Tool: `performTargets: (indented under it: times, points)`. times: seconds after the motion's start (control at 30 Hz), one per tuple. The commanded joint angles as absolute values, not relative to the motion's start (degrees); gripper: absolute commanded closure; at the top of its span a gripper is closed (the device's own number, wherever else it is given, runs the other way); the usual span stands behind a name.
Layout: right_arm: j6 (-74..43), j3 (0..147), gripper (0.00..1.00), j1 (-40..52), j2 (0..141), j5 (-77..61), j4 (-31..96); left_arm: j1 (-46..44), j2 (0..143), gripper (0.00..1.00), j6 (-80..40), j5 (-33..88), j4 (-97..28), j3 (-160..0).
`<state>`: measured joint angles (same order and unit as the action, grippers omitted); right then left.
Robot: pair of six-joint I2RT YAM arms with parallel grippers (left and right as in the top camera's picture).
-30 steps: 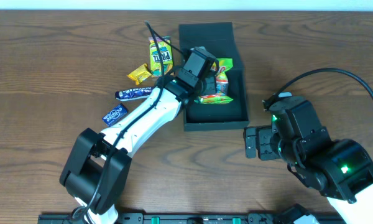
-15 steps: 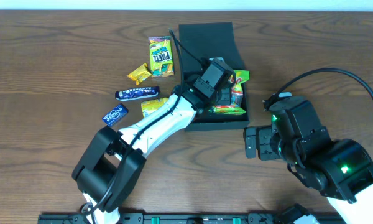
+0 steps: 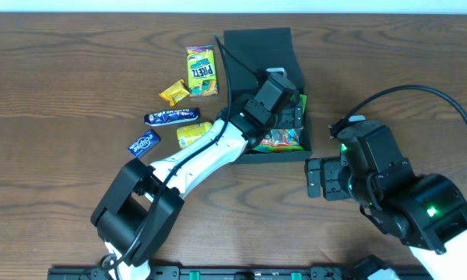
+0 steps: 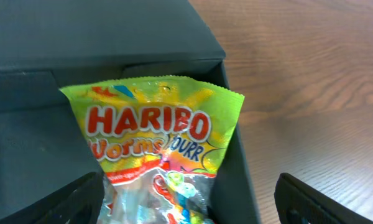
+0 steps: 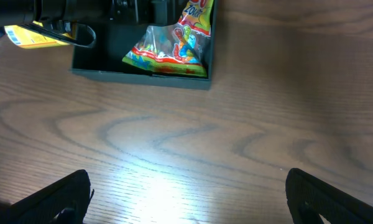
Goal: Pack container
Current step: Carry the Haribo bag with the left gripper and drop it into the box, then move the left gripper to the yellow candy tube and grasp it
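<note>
Dark brown wood-grain surface (image 3: 62, 62) with a pale wall strip along the far edge. The container (image 3: 257, 43) sits just past centre toward 12 o'clock in the overhead view. It's a matte black box, and its flap lid is open and folded back on the 12 o'clock side.

Inside it is one Haribo worms bag (image 4: 158, 140), tucked into the 5 o'clock corner against the wall. The left arm reaches in from 7 o'clock, and the left fingers (image 3: 289, 118) are over the box right at that bag. In the wrist view they're spread wide, one either side of the packet, not clamping it.

The right fingers (image 3: 317, 179) hang at about 5 o'clock from the box, near it but apart. They're also spread open over bare wood, with nothing between them.

Loose snacks sit off to 9 o'clock of the box:
- a yellow Pretz packet (image 3: 201, 70)
- a small yellow candy (image 3: 173, 93)
- a dark blue bar (image 3: 171, 117)
- a blue packet (image 3: 143, 142)
- a yellow packet (image 3: 191, 134) right beside the left arm
</note>
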<state>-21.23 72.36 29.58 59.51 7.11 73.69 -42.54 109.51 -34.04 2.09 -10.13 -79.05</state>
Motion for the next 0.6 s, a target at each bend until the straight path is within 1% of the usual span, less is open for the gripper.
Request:
performTargets:
  times: [0.0,0.07,0.17,0.2,0.3,0.33,0.37,0.57]
  points:
    - [-20.5,72.7,0.01,29.2,59.3,7.5,73.7,-42.5,107.1,0.16,-27.0,-1.9,-10.5,-79.5]
    - [-20.5,72.7,0.01,29.2,59.3,7.5,73.7,-42.3,105.3,0.18,-23.2,-4.8,-10.9,-79.5]
    - [-20.5,72.7,0.01,29.2,59.3,7.5,73.7,-41.6,101.9,0.15,-20.5,-11.8,-13.9,-79.5]
    - [-20.5,72.7,0.01,29.2,59.3,7.5,73.7,-41.2,100.7,0.14,-19.0,-13.5,-15.5,-79.5]
    - [-20.5,72.7,0.01,29.2,59.3,7.5,73.7,-40.0,96.2,0.04,-13.0,-18.6,-22.0,-79.5]
    - [-20.5,72.7,0.01,29.2,59.3,7.5,73.7,-39.5,94.7,0.03,-12.8,-20.2,-24.1,-79.5]
    - [-20.5,72.7,0.01,29.2,59.3,7.5,73.7,-39.0,93.3,0.05,-12.9,-20.3,-25.8,-79.5]
    - [-20.5,72.7,0.01,29.2,59.3,7.5,73.7,-35.4,87.3,0.05,-21.6,-19.7,-33.7,-79.5]
